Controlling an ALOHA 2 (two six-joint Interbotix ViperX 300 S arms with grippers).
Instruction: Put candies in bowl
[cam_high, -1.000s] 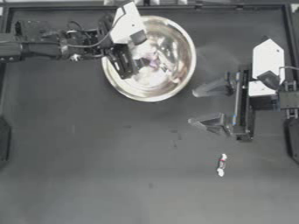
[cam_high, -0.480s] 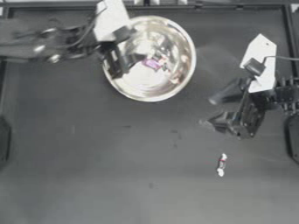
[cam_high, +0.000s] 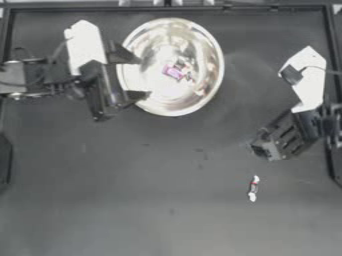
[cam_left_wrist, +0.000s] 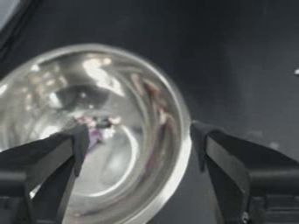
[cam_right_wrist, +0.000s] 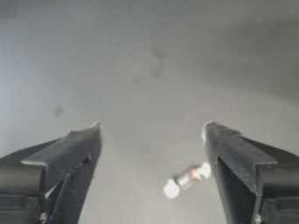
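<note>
Top view: loose candy (cam_high: 253, 188) at five o'clock, light and crinkly; right end effector (cam_right_wrist: 152, 144), spread apart, should pinch its middle.

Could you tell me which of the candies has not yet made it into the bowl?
The whitish twist-wrapped candy with red marks lies alone on the dark table, below the open right gripper. The pink-purple wrapped candy already sits inside the shiny silver metal bowl.
</note>
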